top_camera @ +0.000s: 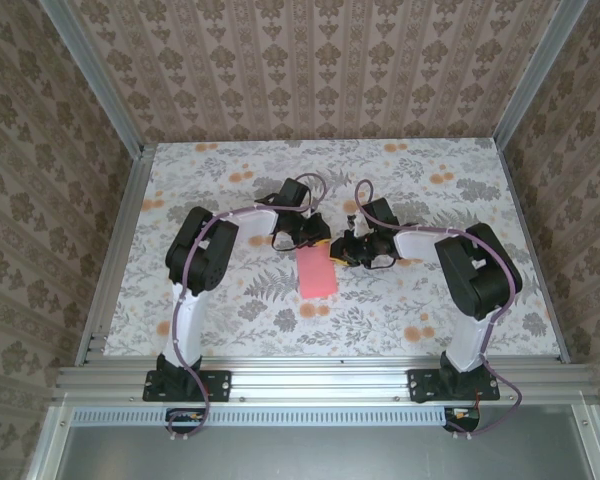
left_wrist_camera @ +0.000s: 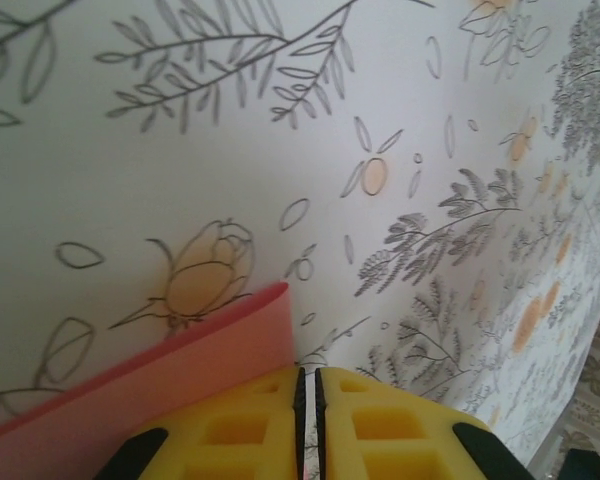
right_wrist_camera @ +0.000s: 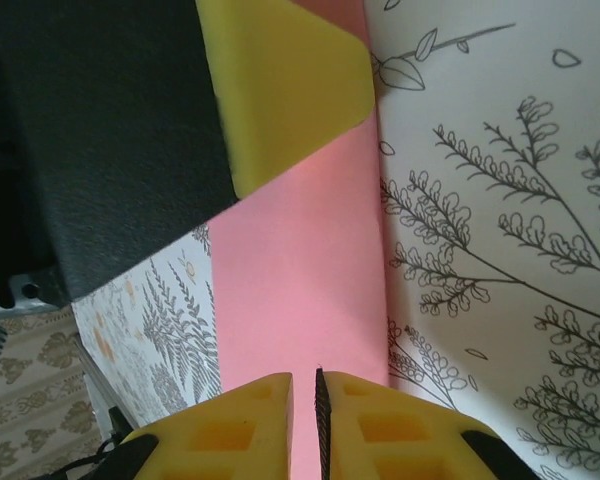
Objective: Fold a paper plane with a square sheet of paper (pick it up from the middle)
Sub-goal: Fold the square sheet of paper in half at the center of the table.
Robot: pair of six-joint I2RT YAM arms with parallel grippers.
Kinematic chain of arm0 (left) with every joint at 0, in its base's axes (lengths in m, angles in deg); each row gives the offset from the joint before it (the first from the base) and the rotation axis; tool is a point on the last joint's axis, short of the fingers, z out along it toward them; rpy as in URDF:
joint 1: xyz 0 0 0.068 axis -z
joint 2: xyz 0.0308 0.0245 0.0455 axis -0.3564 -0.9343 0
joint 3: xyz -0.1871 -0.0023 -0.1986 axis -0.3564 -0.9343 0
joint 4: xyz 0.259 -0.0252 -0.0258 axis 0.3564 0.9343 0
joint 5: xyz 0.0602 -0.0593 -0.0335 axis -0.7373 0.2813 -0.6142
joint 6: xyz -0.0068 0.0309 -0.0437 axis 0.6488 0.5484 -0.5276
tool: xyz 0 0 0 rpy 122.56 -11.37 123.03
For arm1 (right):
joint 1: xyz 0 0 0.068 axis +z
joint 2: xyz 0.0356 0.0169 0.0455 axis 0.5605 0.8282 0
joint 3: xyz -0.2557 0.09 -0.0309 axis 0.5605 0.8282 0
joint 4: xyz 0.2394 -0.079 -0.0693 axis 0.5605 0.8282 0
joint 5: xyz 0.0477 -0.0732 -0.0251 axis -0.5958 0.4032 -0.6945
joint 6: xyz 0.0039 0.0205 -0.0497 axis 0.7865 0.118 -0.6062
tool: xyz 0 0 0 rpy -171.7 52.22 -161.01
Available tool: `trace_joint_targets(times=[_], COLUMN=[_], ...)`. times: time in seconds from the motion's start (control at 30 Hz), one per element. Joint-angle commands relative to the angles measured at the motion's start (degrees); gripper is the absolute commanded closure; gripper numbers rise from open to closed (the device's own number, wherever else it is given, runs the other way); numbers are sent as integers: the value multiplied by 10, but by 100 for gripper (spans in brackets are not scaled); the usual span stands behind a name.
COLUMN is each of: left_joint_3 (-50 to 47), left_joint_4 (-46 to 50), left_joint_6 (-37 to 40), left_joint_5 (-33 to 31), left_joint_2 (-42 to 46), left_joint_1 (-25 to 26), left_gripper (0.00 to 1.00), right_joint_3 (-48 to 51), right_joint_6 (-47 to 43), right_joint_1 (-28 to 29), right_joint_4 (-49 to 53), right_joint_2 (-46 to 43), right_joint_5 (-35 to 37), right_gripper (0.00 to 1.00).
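Observation:
The square sheet of paper [top_camera: 316, 272] lies on the flowered table, folded over into a narrow pink-red rectangle. In the left wrist view its rounded fold edge [left_wrist_camera: 180, 370] runs up to the left finger. My left gripper [top_camera: 302, 243] [left_wrist_camera: 309, 375] sits at the paper's far end, jaws shut to a thin slit, nothing clearly between them. My right gripper [top_camera: 342, 250] [right_wrist_camera: 304, 378] hovers low over the far end of the paper [right_wrist_camera: 300, 270], jaws nearly together, pink showing through the slit. The left gripper's yellow finger [right_wrist_camera: 280, 80] shows at the top of the right wrist view.
A flower-print cloth [top_camera: 400, 300] covers the table. Aluminium rails [top_camera: 320, 378] run along the near edge and both sides, with patterned walls [top_camera: 320, 60] behind. Open cloth lies near, left and right of the paper.

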Motion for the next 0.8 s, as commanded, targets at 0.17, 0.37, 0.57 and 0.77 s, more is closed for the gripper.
trace_joint_targets(times=[0.17, 0.37, 0.57, 0.77], left_joint_3=[6, -1, -4, -11], left_joint_4=[29, 29, 29, 28], left_joint_6=[25, 27, 31, 34], left_joint_5=[-14, -14, -18, -23], left_joint_2=[-19, -20, -21, -23], left_joint_1=[-2, -2, -4, -7], left_gripper=[87, 88, 87, 87], right_joint_3=[-49, -55, -36, -11], right_joint_6=[11, -7, -34, -55], right_joint_1=[-1, -1, -1, 0], right_joint_4=[1, 40, 89, 119], right_joint_2=[56, 70, 66, 46], right_joint_5=[-17, -18, -25, -46], right_gripper=[84, 84, 84, 84])
